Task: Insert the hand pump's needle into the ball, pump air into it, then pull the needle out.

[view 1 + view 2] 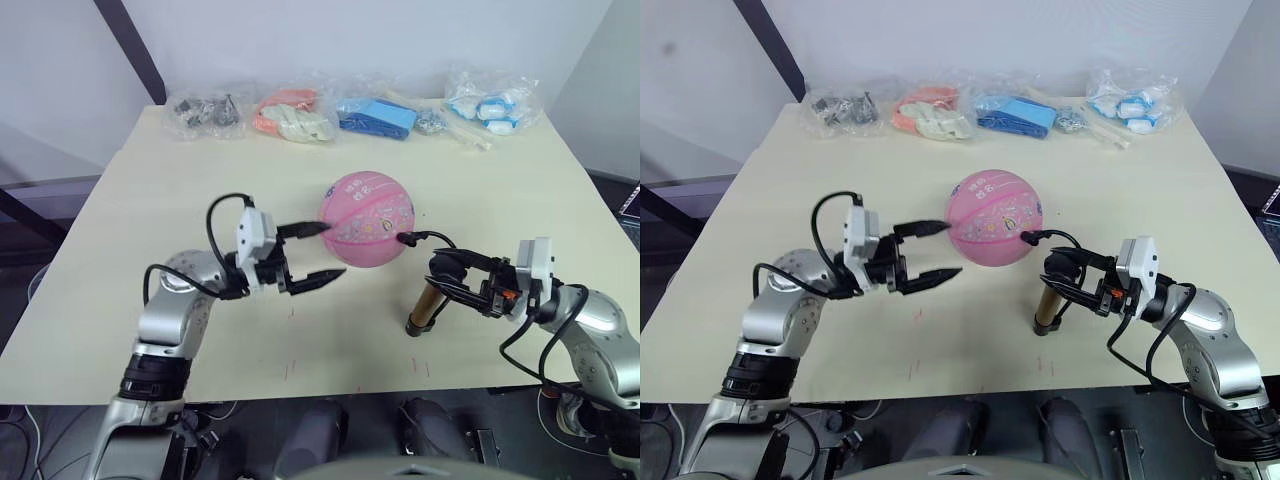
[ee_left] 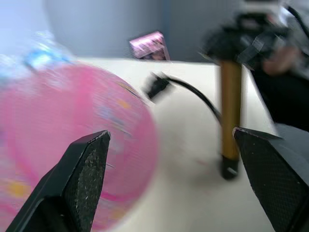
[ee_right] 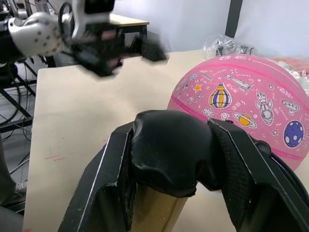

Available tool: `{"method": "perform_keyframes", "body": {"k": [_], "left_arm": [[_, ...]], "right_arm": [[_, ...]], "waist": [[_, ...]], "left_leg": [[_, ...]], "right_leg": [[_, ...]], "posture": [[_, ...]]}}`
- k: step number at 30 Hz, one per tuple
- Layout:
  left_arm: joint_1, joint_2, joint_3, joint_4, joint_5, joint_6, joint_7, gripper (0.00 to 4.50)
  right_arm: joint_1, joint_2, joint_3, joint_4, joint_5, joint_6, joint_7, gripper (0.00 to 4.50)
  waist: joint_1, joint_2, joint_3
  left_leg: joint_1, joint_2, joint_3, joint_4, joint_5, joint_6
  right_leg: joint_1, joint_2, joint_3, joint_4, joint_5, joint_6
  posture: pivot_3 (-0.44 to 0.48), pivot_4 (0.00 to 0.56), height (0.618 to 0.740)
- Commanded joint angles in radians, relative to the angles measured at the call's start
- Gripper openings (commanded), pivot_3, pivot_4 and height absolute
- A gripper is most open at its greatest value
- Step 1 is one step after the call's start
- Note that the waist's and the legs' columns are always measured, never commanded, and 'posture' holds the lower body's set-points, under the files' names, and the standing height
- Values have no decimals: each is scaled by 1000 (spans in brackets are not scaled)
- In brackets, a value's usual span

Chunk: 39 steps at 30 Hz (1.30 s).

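hand pump upright, tilted (handle up) | right gripper clamps handle | hose tip toward ball

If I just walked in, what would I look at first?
Probably the pink ball in the middle of the table, covered in little rockets and planets. The left pincer stands open right beside it, and the right pincer grips the black top of the gold hand pump, which stands upright, its hose curving to the ball.
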State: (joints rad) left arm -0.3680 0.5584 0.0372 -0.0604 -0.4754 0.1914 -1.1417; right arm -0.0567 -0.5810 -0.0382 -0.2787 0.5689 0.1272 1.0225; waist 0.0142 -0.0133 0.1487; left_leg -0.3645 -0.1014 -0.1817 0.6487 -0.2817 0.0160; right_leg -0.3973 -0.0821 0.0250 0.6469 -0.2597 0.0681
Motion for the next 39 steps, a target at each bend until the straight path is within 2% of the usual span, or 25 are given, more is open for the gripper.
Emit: {"method": "perform_keyframes", "body": {"k": [1, 6, 11, 13, 17, 19, 27, 31, 35, 39], "left_arm": [[-43, 5, 39, 11, -24, 3, 21, 4375], [-67, 19, 30, 12, -38, 11, -23, 4375], [-73, 77, 33, 9, -67, 19, -122, 4375], [-68, 103, 34, 7, -87, 36, -168, 4375], [-72, 194, 41, 25, -134, 50, -341, 4375], [-74, 213, 36, 32, -142, 55, -379, 4375], [-91, 194, 29, 27, -140, 65, -380, 4375], [-87, 187, 24, 22, -133, 60, -379, 4375], [-86, 182, 25, 22, -131, 57, -376, 4375], [-83, 179, 28, 22, -131, 54, -376, 4375]], "right_arm": [[14, 4, -3, -3, 23, 18, 19, 1906], [19, -2, -13, 10, 21, 11, 23, 1906], [19, 8, -29, 26, 39, 17, 22, 1906], [20, 12, -30, 30, 47, 22, 22, 1906], [2, 26, -40, 47, 79, 53, 6, 1906], [-6, 22, -44, 54, 93, 74, 8, 1906], [-90, -89, -62, 76, 72, 120, 81, 1906], [-151, -214, -55, 81, 55, 168, 175, 1906], [-223, -280, -68, 92, 73, 215, 215, 1906], [-256, -338, -49, 92, 40, 229, 263, 1906]], "waist": [[0, 0, 0], [-2, 0, 1], [-2, 0, 1], [-2, 0, 2], [-5, 0, 2], [-4, 1, 3], [-3, 2, 4], [-3, 4, 8], [-3, 5, 10], [-4, 5, 10]], "left_leg": [[0, 0, 0, 0, 0, 0], [0, 0, 0, 0, 0, 0], [0, 0, 0, 0, 0, 0], [0, 0, 0, 0, 0, 0], [0, 0, 0, 0, 0, 0], [0, 0, 1, 0, 0, 0], [0, 0, 1, 0, 0, 0], [-1, 0, 2, 1, 0, 0], [-2, 0, 2, 1, 0, 0], [-9, 0, 2, 2, 0, 0]], "right_leg": [[0, 0, 0, 0, 0, 0], [0, 0, 0, -1, 0, 0], [0, -1, 0, -1, 0, 0], [0, -1, 0, -1, 0, 0], [0, -1, 0, -1, 0, -1], [0, -1, 0, -1, 0, -1], [0, -1, 0, -1, 1, -1], [0, -2, 0, -1, 1, -1], [-1, -3, -1, -1, 1, -1], [-8, -3, -1, 0, 1, -1]], "posture": [[0, 150, 740], [0, 150, 740], [0, 150, 740], [0, 150, 740], [0, 150, 740], [0, 150, 740], [0, 150, 740], [0, 150, 740], [0, 150, 740], [0, 150, 740]]}}
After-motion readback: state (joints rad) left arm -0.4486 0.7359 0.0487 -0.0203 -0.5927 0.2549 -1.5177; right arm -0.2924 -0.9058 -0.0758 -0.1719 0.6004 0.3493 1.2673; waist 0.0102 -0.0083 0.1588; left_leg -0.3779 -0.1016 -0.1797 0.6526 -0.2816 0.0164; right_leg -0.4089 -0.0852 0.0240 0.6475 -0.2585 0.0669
